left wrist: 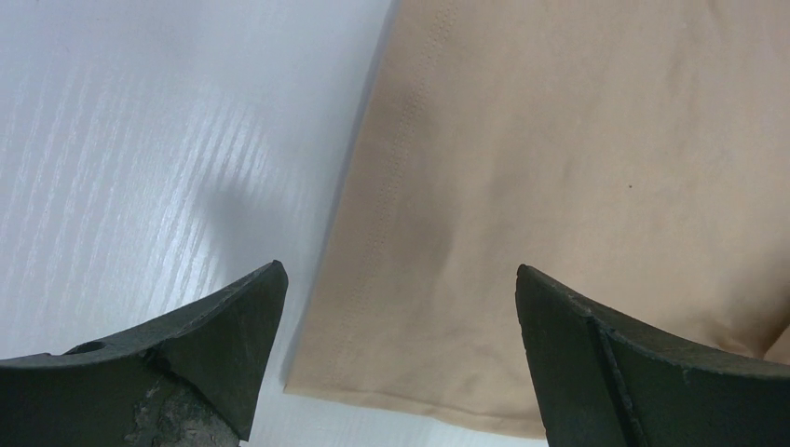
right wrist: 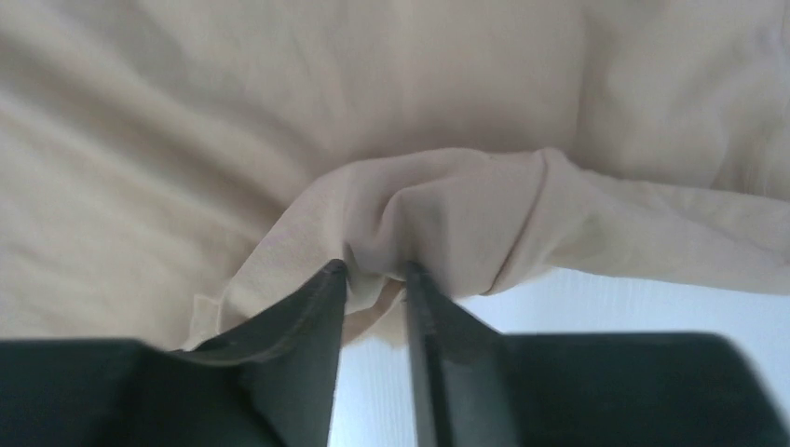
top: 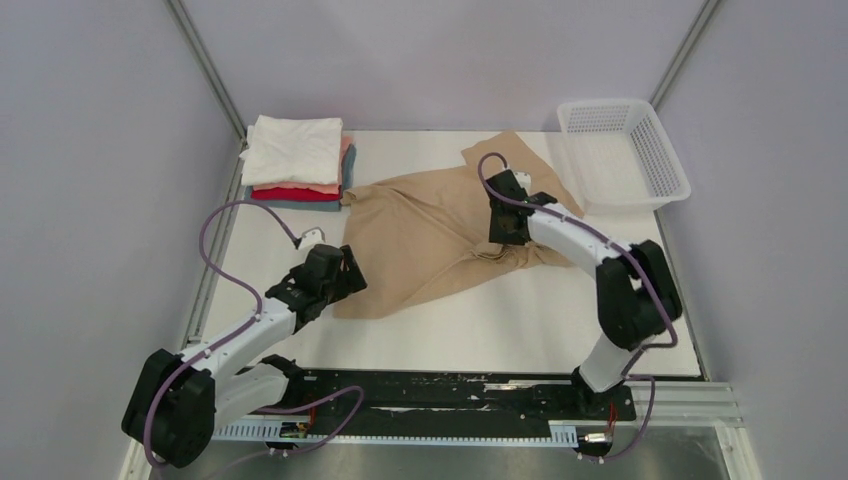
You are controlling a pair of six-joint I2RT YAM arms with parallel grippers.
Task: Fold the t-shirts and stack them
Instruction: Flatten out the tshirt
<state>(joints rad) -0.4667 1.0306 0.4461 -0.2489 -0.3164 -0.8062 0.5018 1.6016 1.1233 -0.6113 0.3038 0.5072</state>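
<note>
1. tan t-shirt (top: 430, 235): centre of the top view. It lies unfolded and rumpled on the white table (top: 520, 320). One sleeve reaches toward the upper right of the frame.

2. stack of folded t-shirts (top: 297, 170): upper left of the top view, at the table's far left corner, just beside the tan t-shirt's upper left corner. From the top down:
   - white shirt (top: 293, 148)
   - pink shirt (top: 346, 150), only its edge showing
   - red shirt (top: 295, 194)
   - blue-grey shirt (top: 290, 205)

3. white mesh basket (top: 622, 155): upper right of the top view, upright. Its left wall is close to the tan sleeve; whether they touch cannot be told.

4. left gripper (left wrist: 401, 279): lower left of the tan t-shirt in the top view, with its fingers (left wrist: 214, 326) spread wide. In the left wrist view, one finger hangs over bare table and the other over tan cloth. They straddle the stitched hem near the shirt's corner. Contact with the cloth cannot be told.

5. right gripper (right wrist: 374, 272): right of centre in the top view, at the shirt's lower edge. Its fingers are drawn nearly together, pinching a bunched fold of the tan cloth. In the right wrist view, white table shows below the gathered fold.

6. purple cable (top: 215, 235): one loops along each arm.

7. black base rail (top: 450, 395): bottom of the top view, carrying both arm bases.
</note>
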